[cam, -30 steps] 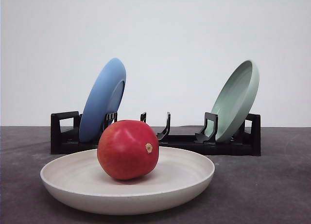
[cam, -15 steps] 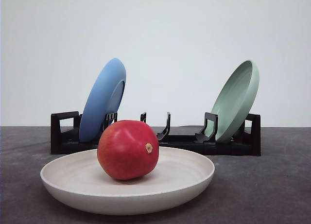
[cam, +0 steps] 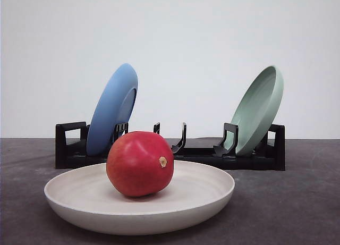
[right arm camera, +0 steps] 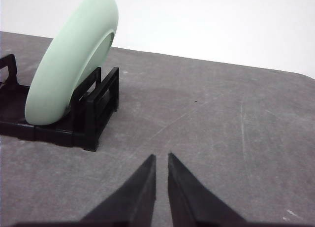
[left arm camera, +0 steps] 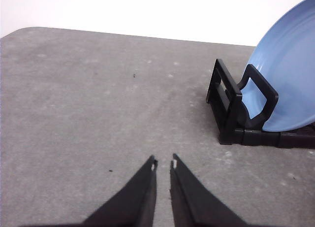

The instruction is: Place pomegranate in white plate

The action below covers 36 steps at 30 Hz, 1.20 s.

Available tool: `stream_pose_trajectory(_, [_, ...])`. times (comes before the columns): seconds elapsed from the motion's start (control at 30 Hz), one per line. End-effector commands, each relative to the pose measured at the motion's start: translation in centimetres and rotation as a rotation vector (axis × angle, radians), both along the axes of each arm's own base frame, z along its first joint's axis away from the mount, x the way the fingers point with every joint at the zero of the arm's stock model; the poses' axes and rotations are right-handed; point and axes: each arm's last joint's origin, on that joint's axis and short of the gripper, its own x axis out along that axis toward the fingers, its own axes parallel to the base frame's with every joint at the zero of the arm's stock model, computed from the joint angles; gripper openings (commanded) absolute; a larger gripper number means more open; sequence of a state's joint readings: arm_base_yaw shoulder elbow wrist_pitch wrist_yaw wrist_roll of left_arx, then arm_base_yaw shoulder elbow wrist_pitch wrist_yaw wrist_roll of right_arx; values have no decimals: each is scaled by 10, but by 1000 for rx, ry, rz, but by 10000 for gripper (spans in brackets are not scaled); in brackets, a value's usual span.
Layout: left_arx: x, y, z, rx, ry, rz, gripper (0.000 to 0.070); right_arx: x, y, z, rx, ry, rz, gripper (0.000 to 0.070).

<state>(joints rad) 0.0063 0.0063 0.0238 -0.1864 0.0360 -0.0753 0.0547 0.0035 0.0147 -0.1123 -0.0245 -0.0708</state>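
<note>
Item 1. Glossy red, rounded pomegranate point(cam: 139, 163) with a small tan stem nub facing the front camera. It lies inside the wide, shallow, off-white matte plate point(cam: 207, 194), resting on the plate's floor a little left of its middle. No claw touches it.

Item 2. The off-white plate sits flat on the dark grey speckled bench point(cam: 297, 202), in front of the rack.

Item 3. Black plastic dish rack point(cam: 175, 149), long and low, standing on the bench behind the plate. The middle slots hold nothing.

Item 4. Matte blue round plate point(cam: 112, 109), standing on edge and tilted in the rack's left end. From the left wrist camera it point(left arm camera: 288, 84) lies ahead of and to one side of the left claw, well apart from the tips.

Item 5. Pale green round plate point(cam: 259, 109), standing on edge and tilted in the rack's right end. From the right wrist camera it point(right arm camera: 74, 59) lies ahead of and to one side of the right claw, well apart from the tips.

Item 6. Left claw point(left arm camera: 163, 162), black tapered fingers nearly together with a thin slit between the tips, gripping nothing, bare bench just beyond the tips.

Item 7. Right claw point(right arm camera: 161, 155), black tapered fingers nearly together, the same thin slit, gripping nothing, bare bench just beyond the tips.
</note>
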Motion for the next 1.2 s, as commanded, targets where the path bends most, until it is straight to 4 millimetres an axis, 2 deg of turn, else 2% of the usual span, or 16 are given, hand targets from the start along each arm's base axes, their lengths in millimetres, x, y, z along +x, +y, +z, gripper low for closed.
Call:
stream_pose_trajectory(0.0, [1,0,-4,-8,12,3,33,0,0,0,15,-7,-1,40])
stream_pose_trajectory(1.17, [1,0,-4,-8,12,3,33,0,0,0,15,-7,-1,40])
